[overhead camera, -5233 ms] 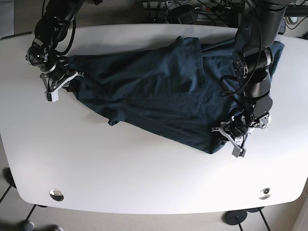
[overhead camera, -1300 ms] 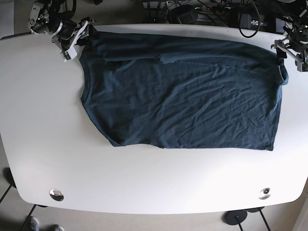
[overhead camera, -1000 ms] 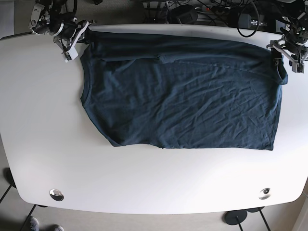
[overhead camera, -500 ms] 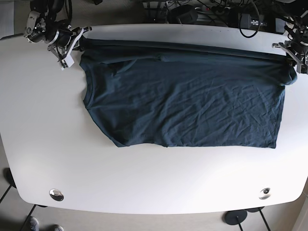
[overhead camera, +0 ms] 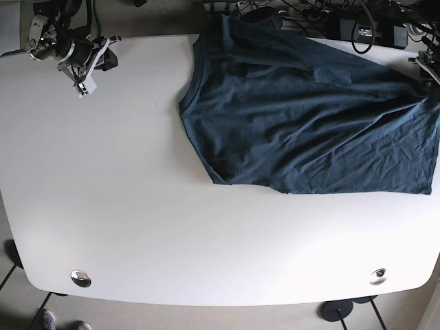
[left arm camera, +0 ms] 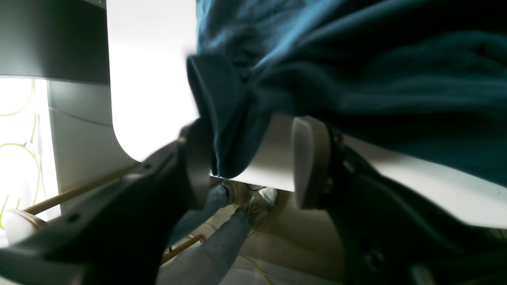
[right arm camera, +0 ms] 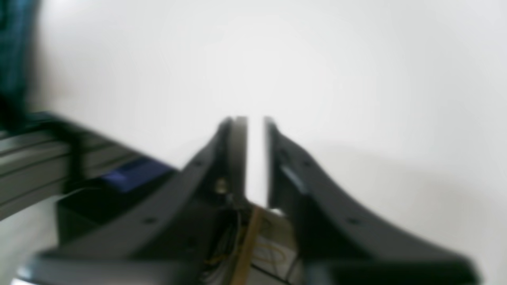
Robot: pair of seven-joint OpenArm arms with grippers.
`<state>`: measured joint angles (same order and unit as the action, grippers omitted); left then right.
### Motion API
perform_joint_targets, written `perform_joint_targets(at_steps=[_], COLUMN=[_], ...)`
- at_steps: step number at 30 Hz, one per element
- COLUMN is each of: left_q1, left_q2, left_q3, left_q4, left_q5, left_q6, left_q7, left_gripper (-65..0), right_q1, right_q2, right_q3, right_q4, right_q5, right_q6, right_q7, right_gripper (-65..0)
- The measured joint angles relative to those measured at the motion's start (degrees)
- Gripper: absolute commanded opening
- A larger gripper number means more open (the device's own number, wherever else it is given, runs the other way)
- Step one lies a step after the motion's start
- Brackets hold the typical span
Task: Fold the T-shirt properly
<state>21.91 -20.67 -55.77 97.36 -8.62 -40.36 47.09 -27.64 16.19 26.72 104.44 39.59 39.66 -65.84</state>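
Observation:
The dark blue T-shirt (overhead camera: 309,130) lies spread on the right half of the white table (overhead camera: 137,206). Its right edge reaches the table's right rim. My left gripper (overhead camera: 432,69) is at that far right edge. In the left wrist view, the left gripper (left arm camera: 253,162) has its jaws apart. A hanging fold of the shirt (left arm camera: 222,118) sits between them against one finger (left arm camera: 196,162). My right gripper (overhead camera: 86,65) is at the far left corner, well clear of the shirt. In the right wrist view the right gripper (right arm camera: 255,122) is shut and empty over bare table.
Cables and equipment (overhead camera: 289,14) lie behind the table's far edge. Two round metal fittings (overhead camera: 80,278) (overhead camera: 378,276) sit near the front edge. A person's legs and shoes (left arm camera: 237,206) show below the table edge in the left wrist view.
The shirt has come out of my right gripper and slid well to the right. Its left end now lies near the table's middle. The right gripper has moved slightly left, empty.

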Motion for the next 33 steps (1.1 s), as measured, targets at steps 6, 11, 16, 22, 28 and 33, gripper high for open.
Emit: perform_joint_targets(at_steps=[6,11,16,22,28,33], left_q1=[0.13,0.13,0.13,0.13,0.13,0.13], left_q2=[-1.29,-1.31,-1.29,-1.29,-1.29,-1.29], left_q3=[0.11,0.33,0.33,0.33,0.33,0.33], left_q4=[0.0,0.0,0.0,-0.02,-0.02,-0.02], left_q5=[0.0,0.02,-0.02,-0.02,-0.02,-0.07], left_q6=[0.0,0.02,0.0,0.0,0.0,0.0], left_q7=[0.02,0.02,0.02,0.02,0.02,0.0], left_gripper=[-39.4,-39.4,-39.4,-39.6,-39.6,-39.6], right_q1=[-0.74,0.92,1.6,2.97,3.67,4.72], right_q2=[-5.01,-6.1,-6.03,-6.01,-5.81,-4.92], right_q3=[-6.75,-17.49,-22.69,-24.2,-25.9,-33.22], right_q4=[2.91,2.75,0.13,-2.97,-4.87,-4.98], right_q5=[2.36,2.14,2.95,4.63,5.68,5.29], right_q6=[0.0,-0.02,0.07,0.59,0.9,-1.95], right_q7=[-0.44,-0.37,0.46,1.57,2.93,4.66], right_gripper=[-5.2,-14.6,-15.2,-15.4,-15.5,-15.5])
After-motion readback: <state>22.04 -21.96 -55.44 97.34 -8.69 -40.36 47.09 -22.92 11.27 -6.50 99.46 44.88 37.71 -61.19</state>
